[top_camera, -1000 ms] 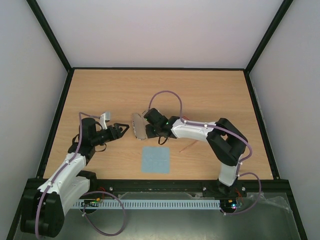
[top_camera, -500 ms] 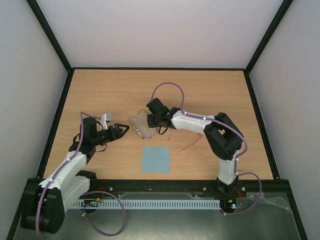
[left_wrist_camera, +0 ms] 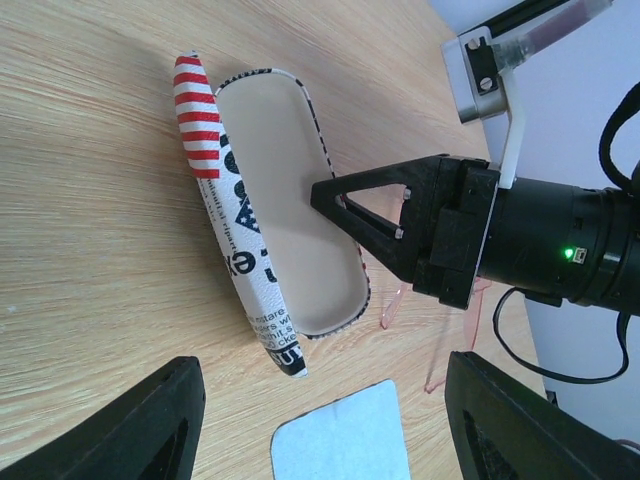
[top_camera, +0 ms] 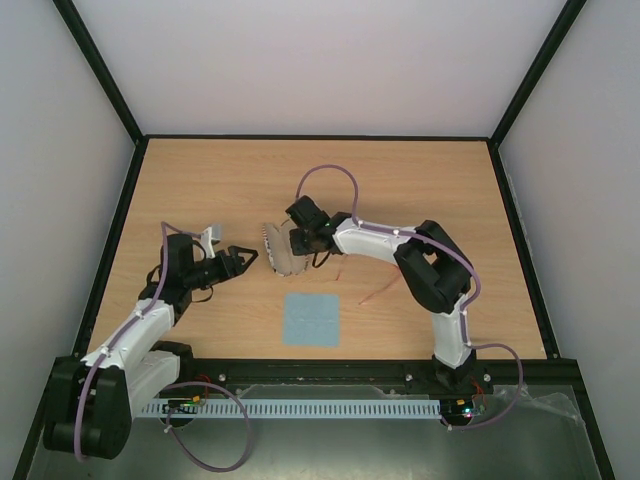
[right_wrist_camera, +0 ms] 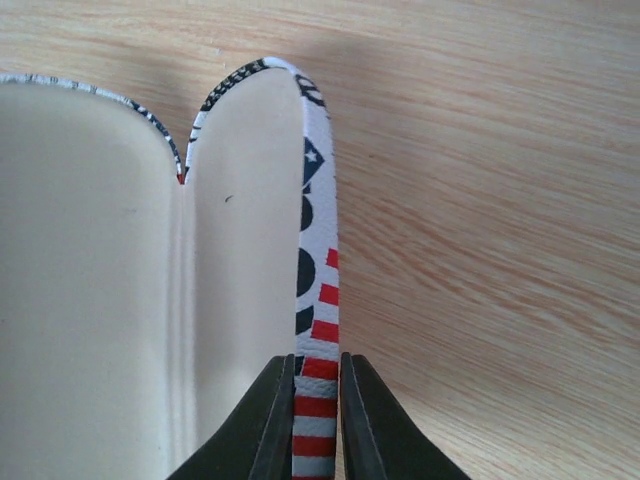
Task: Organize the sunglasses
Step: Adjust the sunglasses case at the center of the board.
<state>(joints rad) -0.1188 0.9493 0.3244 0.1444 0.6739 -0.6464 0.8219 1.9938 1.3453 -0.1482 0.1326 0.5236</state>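
The stars-and-stripes case lies open at mid-table, its cream inside facing up. My right gripper is shut on the striped rim of one half of the case, and the fingertips pinch it from both sides. The sunglasses, thin and red-orange, lie on the table to the right of the case. In the left wrist view the sunglasses are partly hidden behind the right gripper. My left gripper is open and empty, just left of the case.
A square light-blue cloth lies flat in front of the case and also shows in the left wrist view. Black frame rails border the wooden table on both sides.
The right wrist has swung toward the far side and turned the case it holds, which now lies more open. The left arm has barely moved.
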